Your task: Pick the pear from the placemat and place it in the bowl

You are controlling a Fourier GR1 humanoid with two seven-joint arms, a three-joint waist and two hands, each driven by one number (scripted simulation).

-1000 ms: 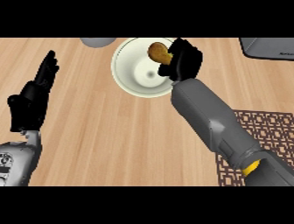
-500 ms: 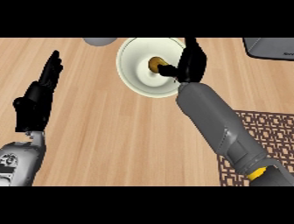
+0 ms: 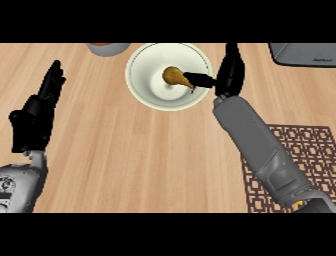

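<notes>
Pale wooden planks make up the counter point(image 3: 149, 150), seen steeply from above. On it, near the far edge, stands a cream bowl point(image 3: 145, 90), and the brown pear point(image 3: 174, 76) lies inside it, a little right of the bowl's middle, tilted with its narrow end toward the right. Just beside the pear, the right hand point(image 3: 228, 75) hangs over the bowl's right rim with its fingers straight and pointing away from the robot; its thumb point(image 3: 198, 79) juts left across the rim, with its tip at the pear's narrow end, though whether it touches the fruit cannot be told. The hand is spread and holds nothing. Its grey forearm runs down toward the lower right, crossing the left part of a dark patterned placemat point(image 3: 311, 155) that lies at the near right of the counter. Well apart on the left, the left hand point(image 3: 39, 110) rests open with its fingers straight, pointing away from the robot. At the far edge a small grey container point(image 3: 108, 48) is partly cut off just left of the bowl, and a grey appliance point(image 3: 315, 54) occupies the far right corner.
</notes>
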